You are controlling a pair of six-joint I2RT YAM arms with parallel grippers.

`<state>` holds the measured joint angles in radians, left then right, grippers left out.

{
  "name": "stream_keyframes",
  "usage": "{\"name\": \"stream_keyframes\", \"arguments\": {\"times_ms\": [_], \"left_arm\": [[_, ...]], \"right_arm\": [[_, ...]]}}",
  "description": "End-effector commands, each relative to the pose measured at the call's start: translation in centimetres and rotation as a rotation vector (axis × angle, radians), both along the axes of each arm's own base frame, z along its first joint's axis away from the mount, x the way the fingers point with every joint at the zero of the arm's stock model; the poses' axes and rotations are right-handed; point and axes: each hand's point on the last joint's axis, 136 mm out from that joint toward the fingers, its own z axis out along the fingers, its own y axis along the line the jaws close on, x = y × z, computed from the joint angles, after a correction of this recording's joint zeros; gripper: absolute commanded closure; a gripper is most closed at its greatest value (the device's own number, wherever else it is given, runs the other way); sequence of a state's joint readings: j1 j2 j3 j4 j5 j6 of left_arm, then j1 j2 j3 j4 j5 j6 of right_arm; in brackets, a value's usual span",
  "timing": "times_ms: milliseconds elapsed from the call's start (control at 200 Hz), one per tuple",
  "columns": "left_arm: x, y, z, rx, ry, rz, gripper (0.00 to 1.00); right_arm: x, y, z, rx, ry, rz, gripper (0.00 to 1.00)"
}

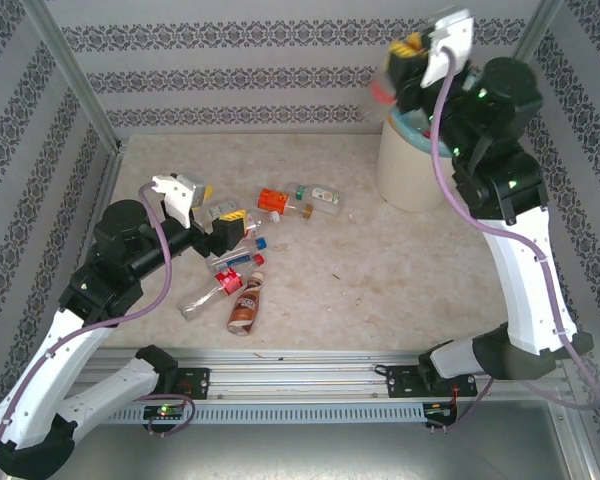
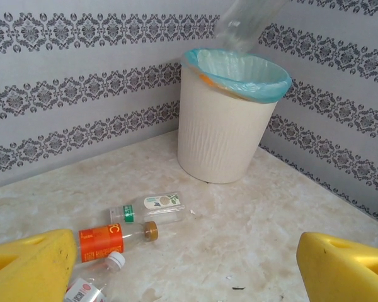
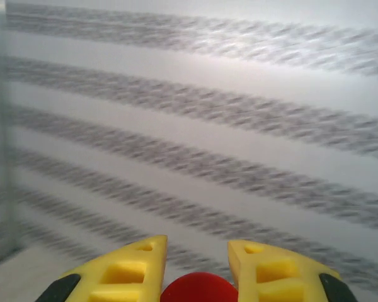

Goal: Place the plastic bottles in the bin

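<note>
A wide stretch of bare table [image 1: 380, 270] is lying open between the bottles [image 1: 248, 305] and the bin [image 1: 408, 175]. The bottles are crowding the left-centre. The right arm [image 1: 500, 190], a bottle [image 2: 242, 25] in its jaws, is hanging over the bin, taking up the room above its mouth. Walls [image 1: 230, 80] are closing in left, back and right.
</note>
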<state>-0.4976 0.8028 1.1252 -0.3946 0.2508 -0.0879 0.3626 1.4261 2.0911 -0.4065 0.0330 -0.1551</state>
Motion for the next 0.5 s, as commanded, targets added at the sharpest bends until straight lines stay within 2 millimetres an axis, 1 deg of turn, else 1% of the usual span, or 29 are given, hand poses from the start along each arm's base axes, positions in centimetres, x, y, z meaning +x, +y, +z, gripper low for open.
{"name": "stream_keyframes", "arguments": {"times_ms": [0, 40, 90, 180, 250, 365, 495], "left_arm": [[0.1, 0.2, 0.8, -0.037, -0.021, 0.021, 0.10], [0.1, 0.3, 0.7, -0.036, -0.016, 0.023, 0.10], [0.0, 0.4, 0.7, -0.035, -0.014, 0.025, 0.11], [0.1, 0.6, 0.4, -0.030, -0.008, 0.038, 0.11], [0.0, 0.7, 0.3, -0.029, -0.005, 0.046, 0.11], [0.0, 0.8, -0.1, -0.022, 0.003, 0.051, 0.11], [0.0, 0.9, -0.7, -0.019, 0.015, 0.054, 0.11]], "right_arm": [[3.8, -5.0, 0.2, -0.048, -0.027, -0.258, 1.00], [5.0, -6.3, -0.3, -0.060, -0.021, -0.315, 1.00], [6.6, -7.4, -1.2, -0.075, -0.001, -0.362, 1.00], [9.1, -8.8, -3.0, -0.089, 0.046, -0.413, 1.00], [10.9, -9.4, -4.6, -0.063, 0.093, -0.413, 1.00], [13.7, -9.7, -7.4, -0.040, 0.161, -0.382, 1.00], [16.4, -10.6, -10.3, 0.066, 0.233, -0.310, 1.00]]}}
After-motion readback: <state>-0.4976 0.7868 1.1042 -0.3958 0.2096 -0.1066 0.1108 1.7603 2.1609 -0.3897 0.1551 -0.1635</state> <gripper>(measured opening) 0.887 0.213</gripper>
